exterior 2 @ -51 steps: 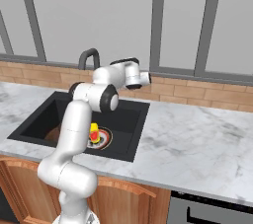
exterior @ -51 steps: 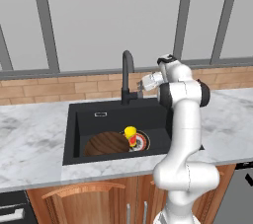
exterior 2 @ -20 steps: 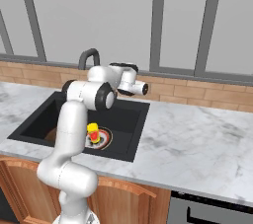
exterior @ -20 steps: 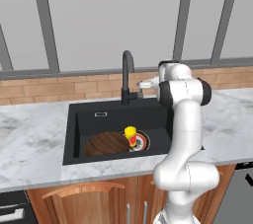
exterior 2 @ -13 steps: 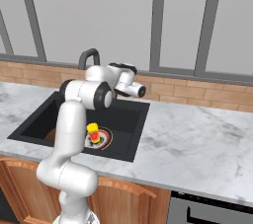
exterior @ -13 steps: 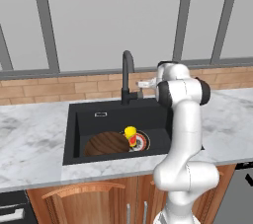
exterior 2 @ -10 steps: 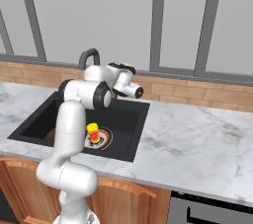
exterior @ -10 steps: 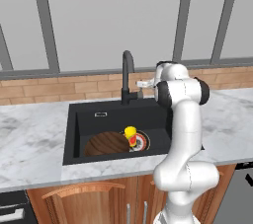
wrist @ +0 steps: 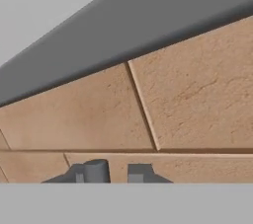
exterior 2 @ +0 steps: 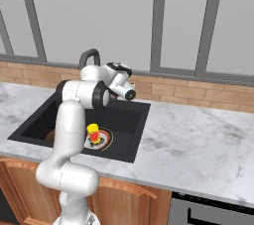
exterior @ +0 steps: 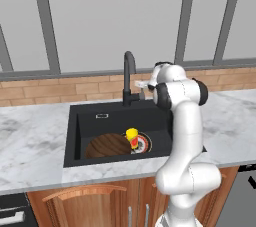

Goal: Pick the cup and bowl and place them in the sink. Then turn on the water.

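Sink: matte black rectangular basin.
Bowl: wide dark brown wooden bowl, inside sink.
Cup: small yellow cylindrical cup, beside the bowl.
Gripper: behind sink; jaws narrowly apart, grasping nothing.

Bowl and cup in the sink
The bowl lies left of the cup inside the sink; the faucet stands behind.
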